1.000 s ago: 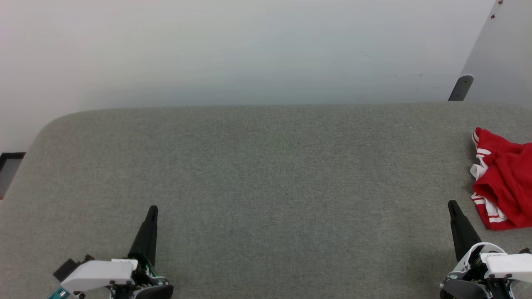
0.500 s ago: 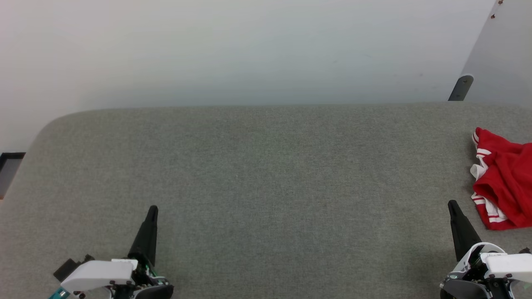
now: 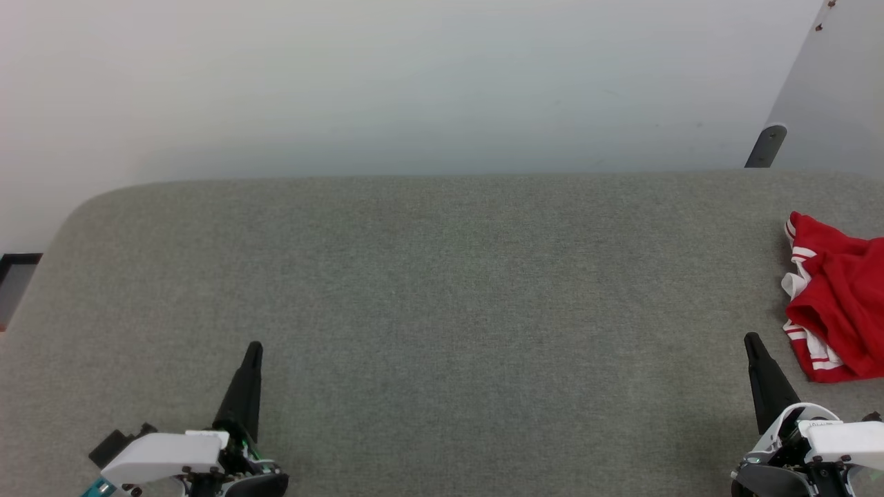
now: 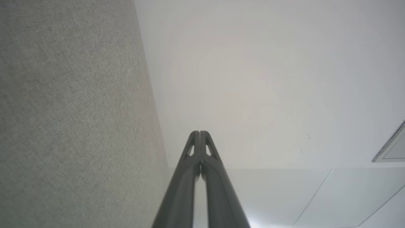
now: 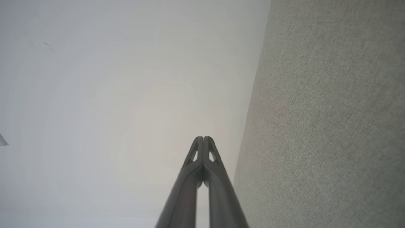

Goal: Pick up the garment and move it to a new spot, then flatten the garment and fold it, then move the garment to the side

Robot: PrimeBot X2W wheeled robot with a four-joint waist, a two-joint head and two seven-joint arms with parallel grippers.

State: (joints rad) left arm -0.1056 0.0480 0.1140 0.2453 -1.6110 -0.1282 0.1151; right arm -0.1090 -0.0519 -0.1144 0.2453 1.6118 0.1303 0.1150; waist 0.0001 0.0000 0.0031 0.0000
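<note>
Meanwhile, the soft red jersey-style garment [image 3: 839,304] with white panels and striped trim was pictured crumpled at the right edge of the grey fabric-covered table [image 3: 442,276]. The right gripper [image 3: 751,339], its two long dark fingers pressed together on nothing, was positioned at the near right, near the garment but not touching it. The left gripper [image 3: 253,348], jaws likewise pressed together and empty, was positioned at the near left, well apart from the garment.
</note>
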